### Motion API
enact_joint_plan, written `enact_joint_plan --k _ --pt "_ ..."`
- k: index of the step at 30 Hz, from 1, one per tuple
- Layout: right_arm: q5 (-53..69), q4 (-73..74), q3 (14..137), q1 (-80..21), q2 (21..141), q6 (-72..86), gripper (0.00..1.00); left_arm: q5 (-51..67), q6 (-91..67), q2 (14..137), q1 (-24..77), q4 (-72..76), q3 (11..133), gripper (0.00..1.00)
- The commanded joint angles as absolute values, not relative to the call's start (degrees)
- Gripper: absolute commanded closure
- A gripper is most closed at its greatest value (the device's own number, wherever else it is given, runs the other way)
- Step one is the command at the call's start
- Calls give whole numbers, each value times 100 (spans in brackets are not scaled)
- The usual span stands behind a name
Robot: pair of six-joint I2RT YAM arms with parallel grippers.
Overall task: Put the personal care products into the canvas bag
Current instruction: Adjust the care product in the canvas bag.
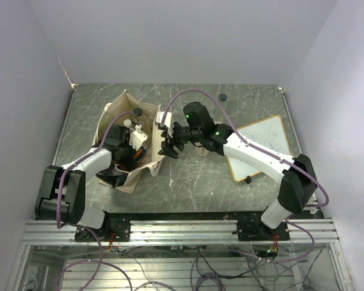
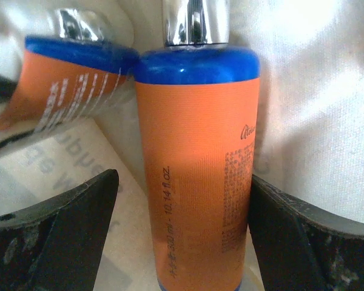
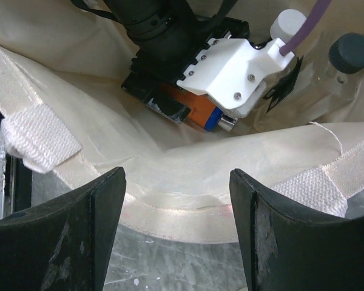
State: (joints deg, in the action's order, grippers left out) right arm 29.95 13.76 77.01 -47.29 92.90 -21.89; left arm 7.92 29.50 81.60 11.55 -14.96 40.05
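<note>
The left claw (image 2: 183,176) is down inside the canvas bag (image 1: 113,115), its jaws wide on either side of an orange-and-blue bottle (image 2: 194,121) lying on its side. A gap shows on the left jaw's side, so the bottle looks let go and lying on its own against the cloth. A second orange-and-blue bottle (image 2: 67,73) leans just beside it, their blue shoulders touching as far as this view shows. To finish the drop well, I would lift the claw straight up with the jaws wide, so neither finger catches the shoulder or pushes it into its neighbour. The wrist should also clear the white cap (image 3: 288,24) and the dark-capped clear bottle (image 3: 350,53) by the bag's wall. The right claw (image 3: 176,176) hangs at the bag's right rim, jaws apart and nothing pinched; it should leave the mouth free for the left arm's exit. Farther right on the desk (image 1: 194,182), a small dark-capped item (image 1: 222,96) looks left to fetch; the whiteboard (image 1: 264,142) is no part of the job.
</note>
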Motion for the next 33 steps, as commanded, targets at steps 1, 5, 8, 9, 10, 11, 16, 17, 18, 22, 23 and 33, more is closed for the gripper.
enact_joint_plan --k 1,5,8,9,10,11,16,17,18,22,23,33 --pt "2892 1463 7639 -4693 9403 -2297 31 402 3172 8558 1382 -1282 4116 7" --pt "2874 1472 7621 -4688 9398 -2320 31 126 3150 8835 1487 -1335 4099 8" --pt "2873 1472 7614 -4689 9409 -2324 31 7 3095 9051 1567 -1398 4176 10" --pt "2880 1468 7612 -4685 9415 -2321 31 1 3094 9121 1579 -1414 4212 11" --pt "2883 1468 7611 -4689 9420 -2314 31 3 3108 9204 1594 -1452 4251 12" --pt "2889 1468 7619 -4685 9427 -2313 31 -12 3099 9279 1605 -1481 4286 13" --pt "2859 1485 7630 -4685 9435 -2359 31 -55 3071 9285 1617 -1474 4285 23" --pt "2849 1496 7629 -4687 9438 -2378 31 -27 3075 9195 1617 -1462 4248 27" --pt "2836 1506 7633 -4691 9439 -2388 31 5 3072 9081 1617 -1459 4211 30" --pt "2775 1554 7772 -4690 9437 -2399 31 192 2803 8731 1613 -1623 4341 46" --pt "2769 1570 7817 -4693 9427 -2404 31 257 2693 8678 1616 -1721 4424 50" --pt "2654 1643 8128 -4646 9388 -2296 31 625 2600 7829 1617 -2291 4837 93"
